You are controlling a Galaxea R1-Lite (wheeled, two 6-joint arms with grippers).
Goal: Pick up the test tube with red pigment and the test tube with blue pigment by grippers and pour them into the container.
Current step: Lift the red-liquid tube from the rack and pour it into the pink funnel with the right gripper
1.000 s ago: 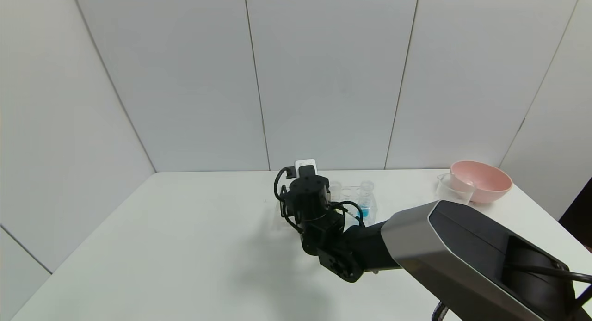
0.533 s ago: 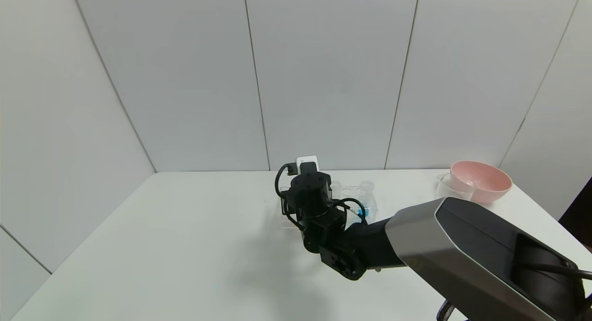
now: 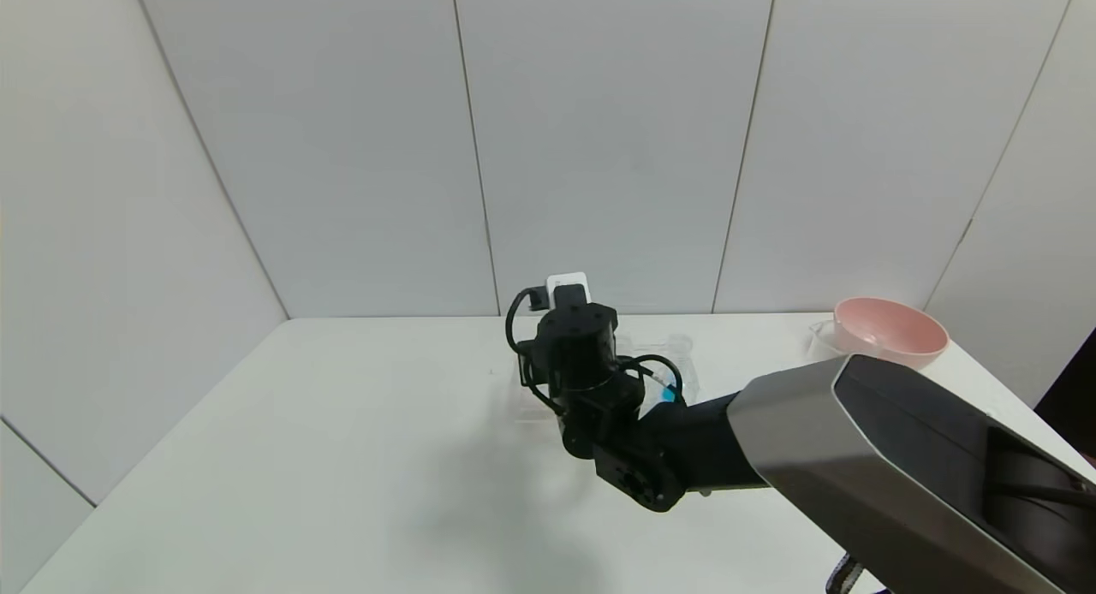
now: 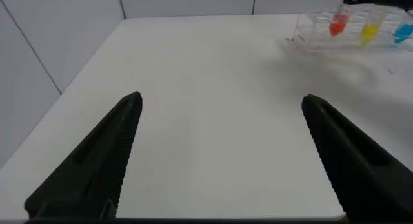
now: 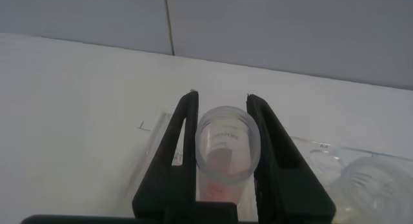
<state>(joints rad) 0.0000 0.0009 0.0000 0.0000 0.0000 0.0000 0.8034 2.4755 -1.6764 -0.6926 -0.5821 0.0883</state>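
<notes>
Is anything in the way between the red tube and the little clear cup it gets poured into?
Yes, the yellow and blue tubes in the rack. The right gripper holds the red tube at the rack; past the rack, bare table stretches to the cup beside the pink bowl.

The white bench (image 3: 342, 457) lies bare across its left half and front edge, open to passage. Mid-bench toward the back edge, the clear plastic tube rack (image 4: 335, 37) and black right arm (image 3: 634, 440) block the way; a pink round bowl (image 3: 890, 333) fills the back right corner.

tubes: 3 (image 4: 339, 25) | rack: 1 (image 4: 310, 40) | pink bowl: 1 (image 3: 890, 333) | table: 1 (image 3: 342, 457)
</notes>
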